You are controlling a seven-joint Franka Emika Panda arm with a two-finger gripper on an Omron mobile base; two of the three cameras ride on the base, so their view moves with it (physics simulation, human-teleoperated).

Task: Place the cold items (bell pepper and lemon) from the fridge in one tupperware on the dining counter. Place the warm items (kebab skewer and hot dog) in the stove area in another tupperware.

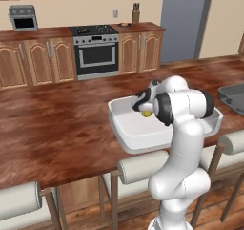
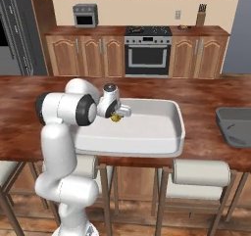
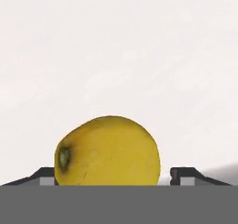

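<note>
While the claw (image 2: 117, 115) hangs low inside the white tupperware (image 2: 166, 132) on the dining surface (image 1: 52, 124), the lemon (image 3: 108, 151) sits between its fingertips, and the right-hand tip stands apart from the fruit, so the jaws look spread in a release rather than pinching. As a judgement, 1 cold item is about delivered; no bell pepper can be seen in that tub. The kebab skewer and hot dog remain for the second, darker tupperware (image 2: 238, 127), a short way off along the same surface.
</note>
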